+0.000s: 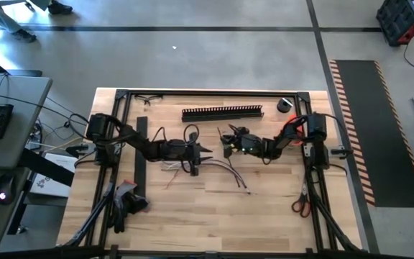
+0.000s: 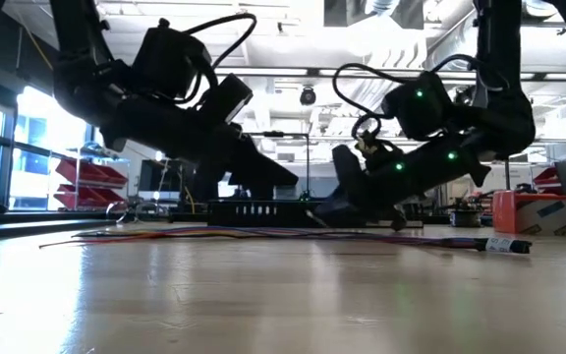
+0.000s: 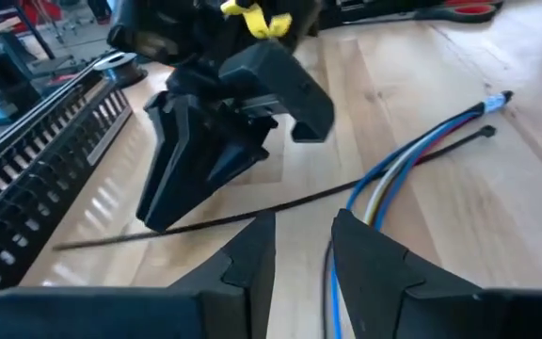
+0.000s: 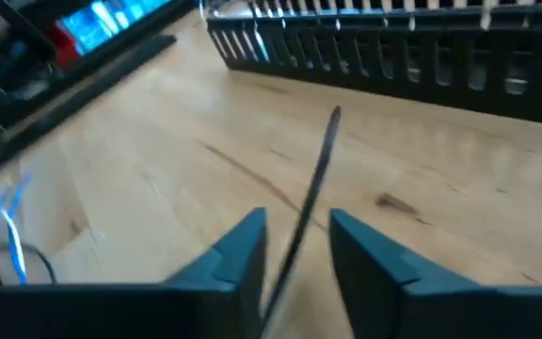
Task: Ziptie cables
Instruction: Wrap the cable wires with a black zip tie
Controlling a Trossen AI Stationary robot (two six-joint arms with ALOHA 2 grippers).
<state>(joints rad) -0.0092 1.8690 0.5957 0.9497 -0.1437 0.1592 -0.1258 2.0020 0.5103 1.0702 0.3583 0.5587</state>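
Because the right gripper (image 4: 294, 250) has its fingers parted around the zip tie (image 4: 320, 169) without pinching it, it may slip; the left gripper (image 3: 301, 247), slightly open and empty, hovers at the cables' (image 3: 412, 160) twelve o'clock.

The pale wooden desk (image 1: 264, 216) lies bare along its front edge, well in front of the long black slotted plastic strip (image 1: 222, 113), so a claw could pass there freely. The strip itself walls off the back edge. Just in front of it, the left claw (image 1: 208, 151) and right claw (image 1: 223, 141) crowd the middle, nearly nose to nose. Below them the loose bunch of thin blue, white and grey cables (image 1: 225, 170) trails forward. A thin straight dark strand (image 4: 309, 202) runs between the right claw's parted fingers. Red-handled scissors (image 1: 301, 206) lie at the right rail.
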